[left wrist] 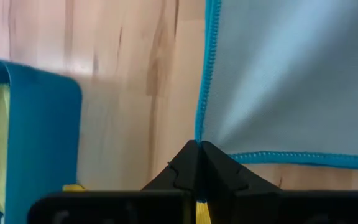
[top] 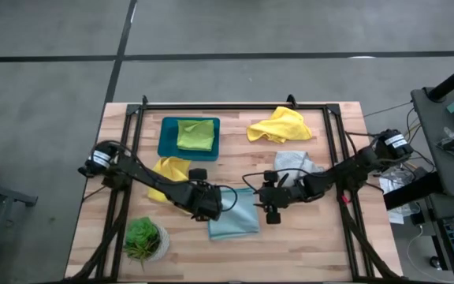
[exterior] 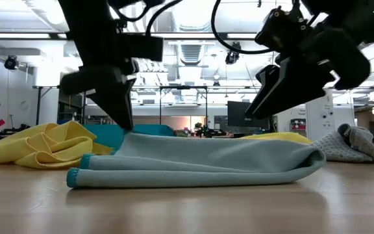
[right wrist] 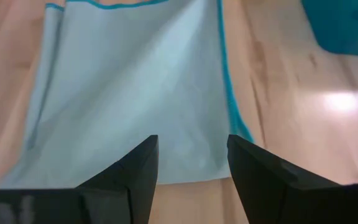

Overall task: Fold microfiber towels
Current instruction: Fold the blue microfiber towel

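Note:
A light blue towel lies folded on the table, with its fold toward the right in the low view. My left gripper is shut on its far-left corner. My right gripper is open and hovers just above the towel's right part, touching nothing. A lime green towel lies in the teal tray. One yellow towel lies at the far side. Another yellow towel lies under my left arm. A pale grey towel lies under my right arm. My left gripper pinches the light blue towel's corner between its two shut fingers, where two teal-stitched edges meet. The fingers point down from above. I cannot tell whether it holds one layer or several. The towel's near part lies on the table, its far side raised at the corner.
A small potted plant stands at the near left. A black frame runs along the table's far edge and both sides. Bare wood shows along the near edge.

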Available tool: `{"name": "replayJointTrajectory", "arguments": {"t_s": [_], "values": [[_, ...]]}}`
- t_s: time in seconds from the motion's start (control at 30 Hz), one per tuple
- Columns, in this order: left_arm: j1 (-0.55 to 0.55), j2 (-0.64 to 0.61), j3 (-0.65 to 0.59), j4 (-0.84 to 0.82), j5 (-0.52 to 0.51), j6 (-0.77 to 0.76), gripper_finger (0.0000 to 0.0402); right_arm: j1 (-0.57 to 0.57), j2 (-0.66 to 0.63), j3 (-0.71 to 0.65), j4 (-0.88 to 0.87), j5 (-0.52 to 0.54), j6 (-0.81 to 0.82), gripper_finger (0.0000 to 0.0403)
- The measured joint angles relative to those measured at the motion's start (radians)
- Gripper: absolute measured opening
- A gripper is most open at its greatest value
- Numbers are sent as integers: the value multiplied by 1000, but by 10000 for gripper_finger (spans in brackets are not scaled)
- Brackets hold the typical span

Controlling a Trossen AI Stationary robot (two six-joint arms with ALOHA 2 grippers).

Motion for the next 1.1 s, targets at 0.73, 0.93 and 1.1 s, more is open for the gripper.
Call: {"name": "replayJointTrajectory", "arguments": {"t_s": [0.73, 0.93, 1.1], "values": [[1, 30, -9, 51, 34, -17, 0, -150, 188, -3, 136, -80, -110, 124], [2, 31, -10, 52, 34, -44, 0, -160, 195, -3, 137, -90, -118, 52], [2, 31, -13, 52, 34, -94, 0, -160, 180, -1, 138, -90, -119, 12]]}}
